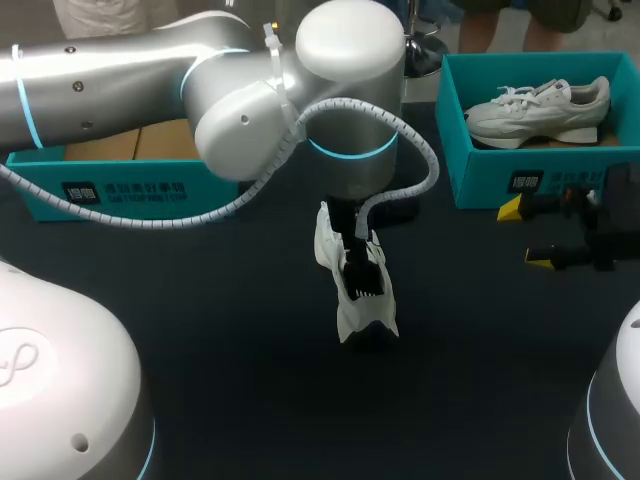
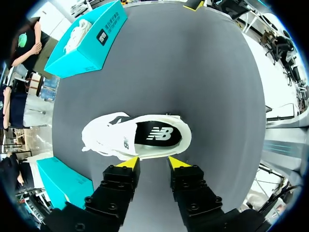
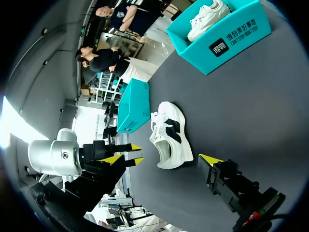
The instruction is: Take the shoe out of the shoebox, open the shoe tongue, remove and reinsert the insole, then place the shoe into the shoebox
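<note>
- At mid-table, on the dark table (image 1: pixel 230 340), the shoe (image 1: pixel 360 300) rests on its sole, outside both boxes, with its opening facing up.
- Straight above it hangs the left gripper (image 2: pixel 153 163). The left arm (image 1: pixel 120 80) comes in past the middle. The head view hides most of this gripper under the wrist, but the left wrist view shows it plainly.
- Its fingers (image 2: pixel 128 162) are parted at a middling width and hold nothing. I cannot tell whether the tips brush the shoe's near side.
- The relation that matters: the shoe lies just ahead of those tips, with its long axis crosswise to the fingers.
- The gap between the tips faces the half of the shoe with the opening. The laced toe end runs out beyond one finger.
- The dark insole (image 2: pixel 159 134) shows inside the opening and looks to be seated flat.
- The right gripper (image 1: pixel 525 235) is well away from the shoe, just in front of the right box (image 1: pixel 480 180). Its tips are spread wide and hold nothing.
- The right box holds another shoe (image 1: pixel 540 108). The left box (image 1: pixel 110 190) sits behind the left arm.
- The left arm is much the nearer, so the work on the tongue or insole probably falls to it.
- The fingers close along the shoe's length. A pinch from here would therefore take the opening's rim or the insole's edge, not the shoe's flanks.
- Gripping the shoe across its width would, I think, call for a turn of the wrist first.
</note>
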